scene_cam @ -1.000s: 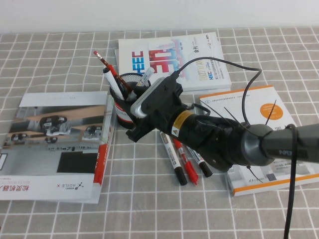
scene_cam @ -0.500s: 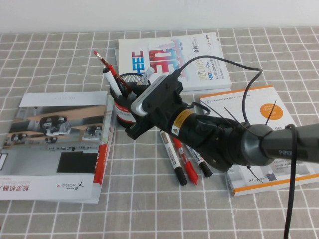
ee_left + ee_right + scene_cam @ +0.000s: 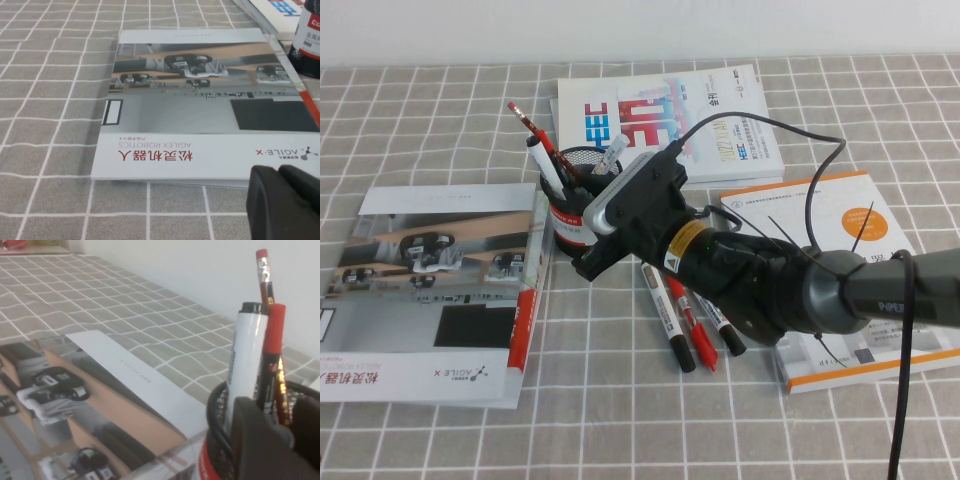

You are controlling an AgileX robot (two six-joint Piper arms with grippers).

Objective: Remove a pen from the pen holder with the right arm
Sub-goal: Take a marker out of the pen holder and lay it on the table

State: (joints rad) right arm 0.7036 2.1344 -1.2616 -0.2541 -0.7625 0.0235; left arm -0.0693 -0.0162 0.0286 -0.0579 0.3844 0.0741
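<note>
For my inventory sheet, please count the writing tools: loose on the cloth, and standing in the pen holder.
Loose markers on the cloth: 3
Standing in the pen holder: 4 seen (pencil, red pen, 2 white pens); the right end effector at its rim may hide more
Total: 7 seen
Not counted: left end effector, parked by the brochure

Readable print: two items
Brochure (image 3: 200, 100) cover: "AGILEX ROBOTICS", "松灵机器人", "AGILE·X" logo. White book (image 3: 660, 115) behind the pens: blue "HEEC". Other print too small to read.
</note>
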